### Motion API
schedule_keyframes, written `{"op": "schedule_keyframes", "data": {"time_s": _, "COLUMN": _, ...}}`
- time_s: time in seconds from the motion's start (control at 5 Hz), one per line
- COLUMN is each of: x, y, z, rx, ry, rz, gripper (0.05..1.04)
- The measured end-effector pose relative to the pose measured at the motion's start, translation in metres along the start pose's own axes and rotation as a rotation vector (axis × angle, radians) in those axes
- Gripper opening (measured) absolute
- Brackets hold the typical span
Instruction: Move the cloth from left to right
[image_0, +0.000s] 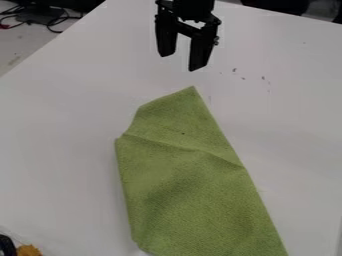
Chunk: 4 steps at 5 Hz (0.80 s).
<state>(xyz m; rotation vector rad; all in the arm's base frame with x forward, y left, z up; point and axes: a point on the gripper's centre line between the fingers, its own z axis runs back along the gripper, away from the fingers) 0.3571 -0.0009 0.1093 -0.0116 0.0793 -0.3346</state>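
A white table (60, 125) spreads beneath a black robot gripper (179, 62), its two fingers parted and holding nothing, with dark cables (50, 19) on the floor at upper left. A green cloth (187, 185) lies creased down the table's middle, its pointed top corner just below the gripper. The fabric looks light, limp and hardly fragile (a poor candidate for pushing, likely to bunch); a pinch at that corner or the raised fold should serve. The cloth's lower end is cut off, and an orange object (28, 250) at lower left defies identification.
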Motion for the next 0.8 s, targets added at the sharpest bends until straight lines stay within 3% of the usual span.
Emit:
{"op": "schedule_keyframes", "data": {"time_s": 0.4, "x": -0.028, "y": 0.042, "z": -0.010, "rx": -0.044, "ry": 0.038, "rz": 0.266, "gripper": 0.999}}
{"op": "schedule_keyframes", "data": {"time_s": 0.6, "x": -0.049, "y": 0.055, "z": -0.012, "rx": -0.086, "ry": 0.019, "rz": 0.522, "gripper": 0.999}}
{"op": "schedule_keyframes", "data": {"time_s": 0.8, "x": -0.058, "y": 0.063, "z": -0.013, "rx": -0.110, "ry": 0.039, "rz": 0.729, "gripper": 0.999}}
